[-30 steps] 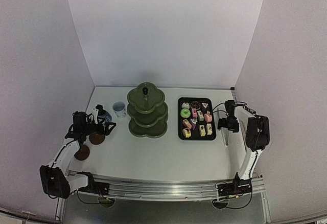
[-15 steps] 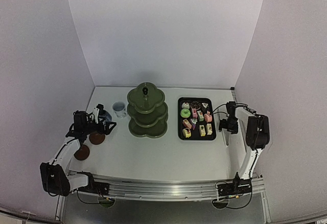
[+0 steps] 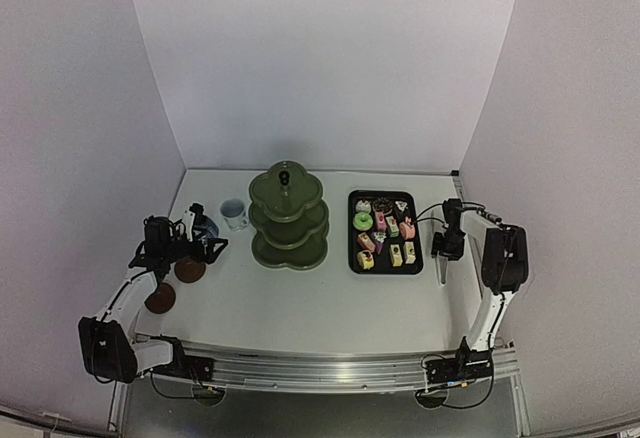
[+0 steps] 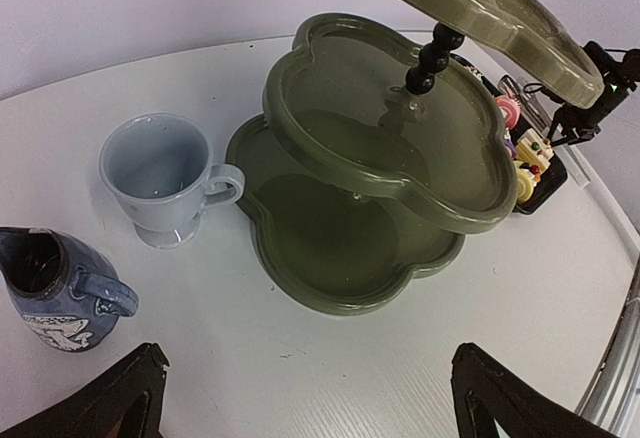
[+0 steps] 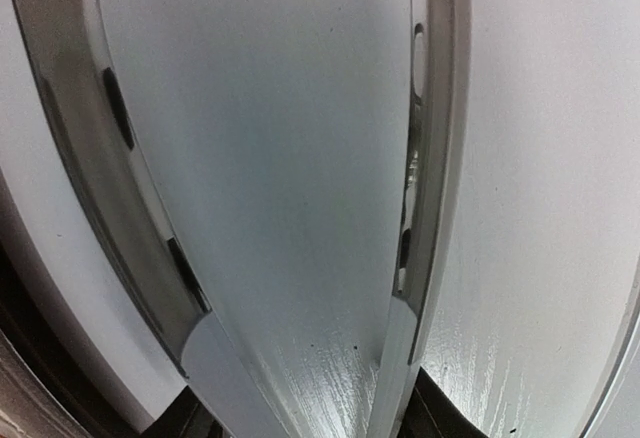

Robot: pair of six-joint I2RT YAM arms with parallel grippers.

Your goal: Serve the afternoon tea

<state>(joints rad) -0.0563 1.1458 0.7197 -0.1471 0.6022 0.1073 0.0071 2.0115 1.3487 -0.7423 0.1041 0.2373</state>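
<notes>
The dark green three-tier scalloped stand (image 3: 288, 220) stands upright at mid-table, toward the back of the white table (image 3: 330, 308). The small colourful cakes and doughnuts (image 3: 385, 233) lie in rows in the black rectangular tray (image 3: 386, 271) just right of the stand. The white handled cup (image 4: 160, 173) stands upright left of the stand, with the small blue cup (image 4: 55, 283) near it, further left. The two round brown coasters (image 3: 189, 271) lie nearer the arms, apart from each other.

I read the left gripper (image 4: 310, 393) as fully released, with nothing between its fingers; it hangs low beside the blue cup. The right gripper (image 3: 445, 248) points down right of the tray; its fingers flank the shiny metal tongs (image 5: 432, 108) lying on the table. I cannot tell whether they clamp the tongs.
</notes>
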